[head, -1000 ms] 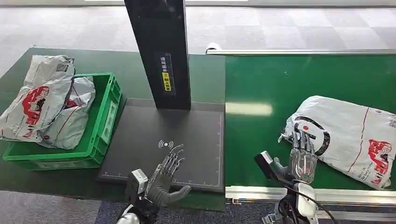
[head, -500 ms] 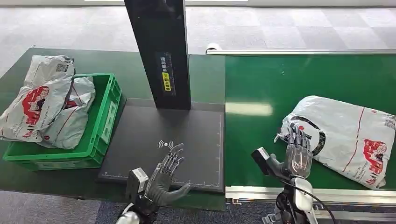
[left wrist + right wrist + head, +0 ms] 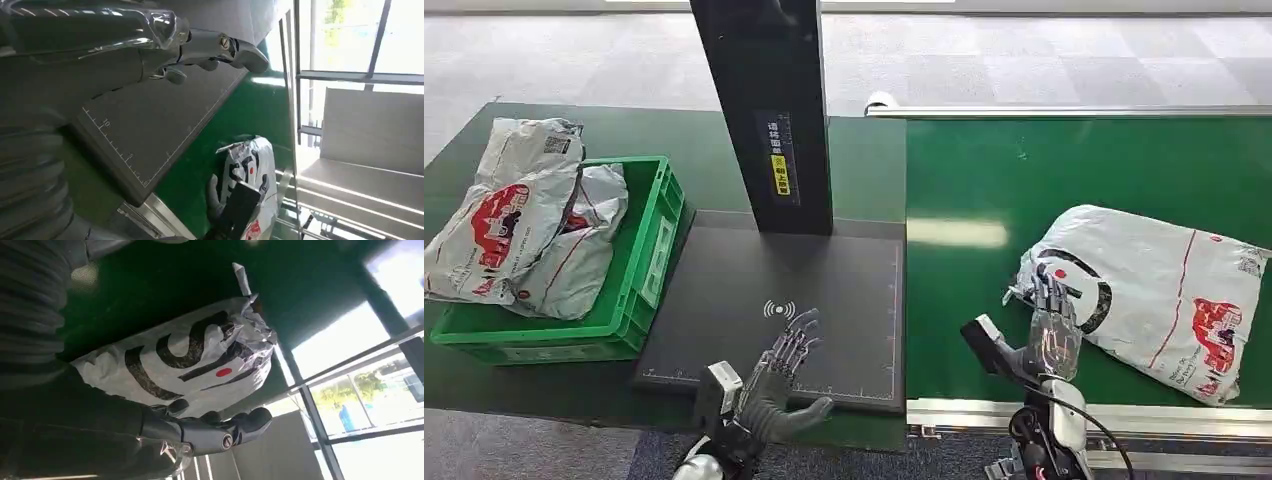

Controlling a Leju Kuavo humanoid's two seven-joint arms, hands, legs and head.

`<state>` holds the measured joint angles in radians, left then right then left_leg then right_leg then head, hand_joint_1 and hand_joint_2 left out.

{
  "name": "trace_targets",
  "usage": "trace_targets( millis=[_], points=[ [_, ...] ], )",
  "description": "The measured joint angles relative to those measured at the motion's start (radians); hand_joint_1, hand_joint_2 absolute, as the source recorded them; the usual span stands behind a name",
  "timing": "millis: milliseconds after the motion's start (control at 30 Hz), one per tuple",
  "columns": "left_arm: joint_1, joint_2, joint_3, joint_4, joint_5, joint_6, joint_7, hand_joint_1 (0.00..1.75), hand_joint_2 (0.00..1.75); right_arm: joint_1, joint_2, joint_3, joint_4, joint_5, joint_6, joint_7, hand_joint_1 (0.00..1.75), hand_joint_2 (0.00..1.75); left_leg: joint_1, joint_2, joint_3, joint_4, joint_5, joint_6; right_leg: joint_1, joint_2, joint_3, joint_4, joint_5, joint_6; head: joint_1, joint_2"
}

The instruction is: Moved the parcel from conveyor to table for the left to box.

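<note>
The parcel, a grey-white plastic mailer printed with black and red marks, lies flat on the green conveyor, off to the robot's right and well apart from the dark scanning pad on the tabletop. The right robot hand hovers at the parcel's near crumpled end, fingers spread and holding nothing; whether the fingertips touch the film cannot be told. The left robot hand waits over the front edge of the pad, open and empty. The parcel looks soft, light and slick: the film wrinkles and bunches at its end, so it will likely sag and slide rather than lift stiffly. A grip across the bunched end, gathering film and contents together, seems safer than pressing on the smooth flat face. The green crate at the left already holds other bagged parcels
</note>
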<state>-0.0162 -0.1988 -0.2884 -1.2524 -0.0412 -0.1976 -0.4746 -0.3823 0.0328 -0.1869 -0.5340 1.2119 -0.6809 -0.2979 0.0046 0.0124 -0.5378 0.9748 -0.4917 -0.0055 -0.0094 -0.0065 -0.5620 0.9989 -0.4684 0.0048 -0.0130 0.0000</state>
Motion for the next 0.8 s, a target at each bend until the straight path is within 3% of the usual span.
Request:
trace_targets(
  millis=[800],
  points=[
    [0.0,0.0,0.002,0.006,-0.001,0.006,0.0,0.0,1.75,-0.008,-0.004,-0.002,0.045,-0.018,-0.002,0.035,0.0,1.75,0.0,0.0,0.0,0.0,0.0,0.0,0.0,0.0,0.0,0.0,0.0,0.0,0.0,0.0]
  ],
)
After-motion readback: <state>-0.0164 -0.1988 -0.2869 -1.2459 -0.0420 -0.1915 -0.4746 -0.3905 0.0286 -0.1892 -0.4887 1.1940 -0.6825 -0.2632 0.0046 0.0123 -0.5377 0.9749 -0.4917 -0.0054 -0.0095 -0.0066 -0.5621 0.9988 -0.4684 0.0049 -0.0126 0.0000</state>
